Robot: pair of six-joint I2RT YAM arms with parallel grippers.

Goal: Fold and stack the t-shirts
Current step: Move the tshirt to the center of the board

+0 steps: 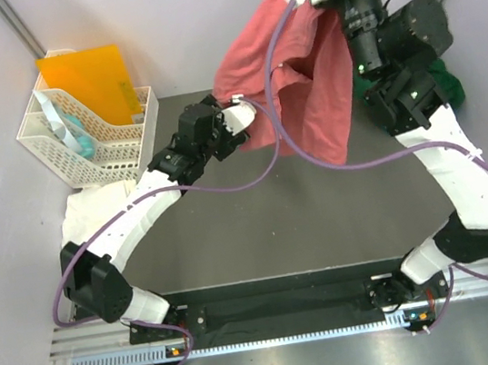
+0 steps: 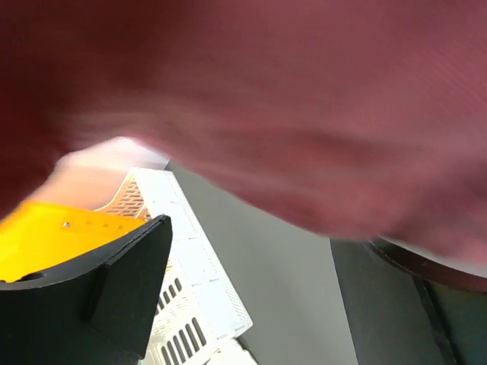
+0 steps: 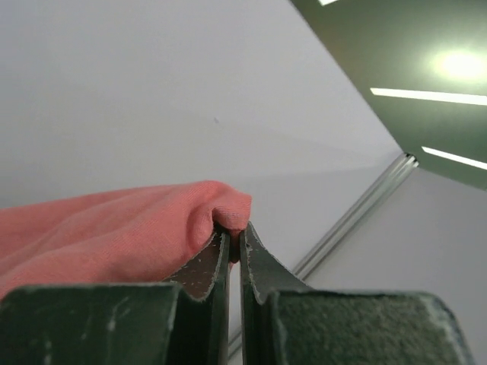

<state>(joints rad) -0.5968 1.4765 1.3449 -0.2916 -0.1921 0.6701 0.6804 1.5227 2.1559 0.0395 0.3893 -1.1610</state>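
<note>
Pinched right in front of the right wrist camera, a fold of the salmon-pink shirt (image 3: 114, 243) sits between the shut fingers of the right gripper (image 3: 234, 239), which holds the garment high so that it hangs over the back of the table (image 1: 260, 226). The left gripper (image 1: 239, 117) is spread wide at the shirt's lower left edge, with nothing between its fingers that I can see. To do this well, it should probably close on a single layer near a corner, so the two arms can draw the cloth flat. Blurred cloth fills most of the left wrist view, so contact is uncertain. Which part of the shirt is gripped, I cannot tell. The dark green shirt (image 1: 445, 83) is mostly hidden behind the right arm, and the white shirt (image 1: 92, 210) lies partly under the left.
</note>
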